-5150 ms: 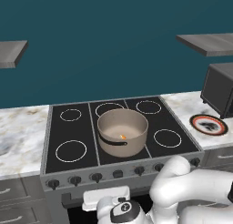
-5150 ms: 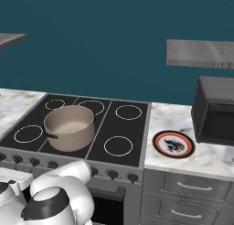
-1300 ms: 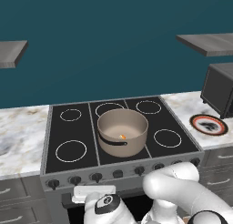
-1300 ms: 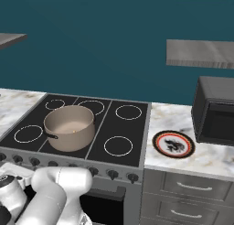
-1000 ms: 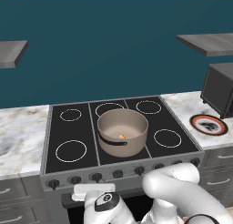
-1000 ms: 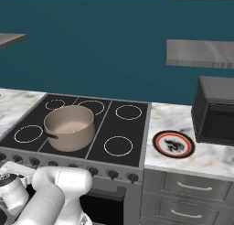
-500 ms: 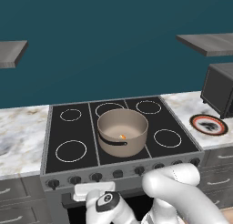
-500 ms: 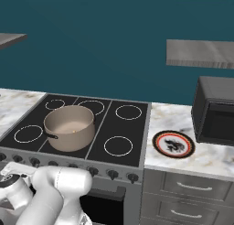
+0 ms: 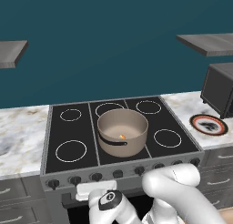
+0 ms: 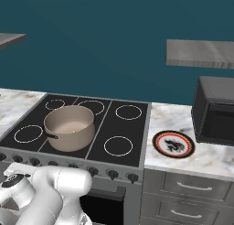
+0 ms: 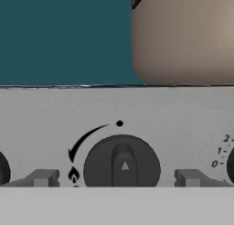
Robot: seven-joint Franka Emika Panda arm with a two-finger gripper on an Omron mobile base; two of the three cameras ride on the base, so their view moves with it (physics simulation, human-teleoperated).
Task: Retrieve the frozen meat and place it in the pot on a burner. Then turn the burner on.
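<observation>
Meat (image 9: pixel 122 136) already inside pot (image 9: pixel 123 132) on centre burner; burner step in hand; gripper (image 11: pixel 119 178) spread either side of knob (image 11: pixel 121 162), not yet touching; next: close, then twist

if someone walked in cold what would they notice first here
Probably the big beige pot in the middle of the black stove, with the small orange frozen meat already lying inside it. Next, in the hand view, a dark stove knob sits close up between the gripper's fingertips. The red-rimmed plate on the marble counter right of the stove also stands out.
</observation>
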